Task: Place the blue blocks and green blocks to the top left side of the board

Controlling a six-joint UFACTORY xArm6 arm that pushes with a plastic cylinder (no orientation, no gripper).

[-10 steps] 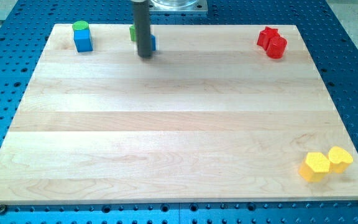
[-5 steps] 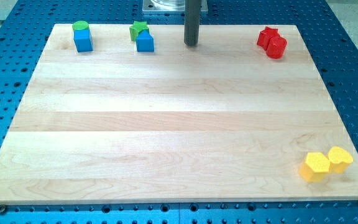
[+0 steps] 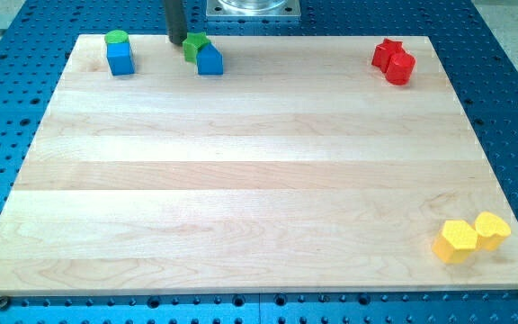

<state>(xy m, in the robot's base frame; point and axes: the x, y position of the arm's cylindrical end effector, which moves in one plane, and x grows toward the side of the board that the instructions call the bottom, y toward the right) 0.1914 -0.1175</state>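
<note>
A green cylinder (image 3: 116,39) and a blue cube (image 3: 120,59) sit touching at the top left corner of the wooden board (image 3: 259,171). Further right along the top edge, a green star block (image 3: 195,44) touches a blue block (image 3: 209,60) with a peaked top. My tip (image 3: 176,40) is at the board's top edge, just left of the green star and close to touching it, to the right of the green cylinder.
Two red blocks (image 3: 393,61) sit together at the top right. Two yellow blocks (image 3: 470,237) sit together at the bottom right corner. A metal base plate (image 3: 252,8) is above the board's top edge.
My tip moved right from the blue peaked block to the top middle, then swung back left to the left side of the green star. The blocks barely moved.
</note>
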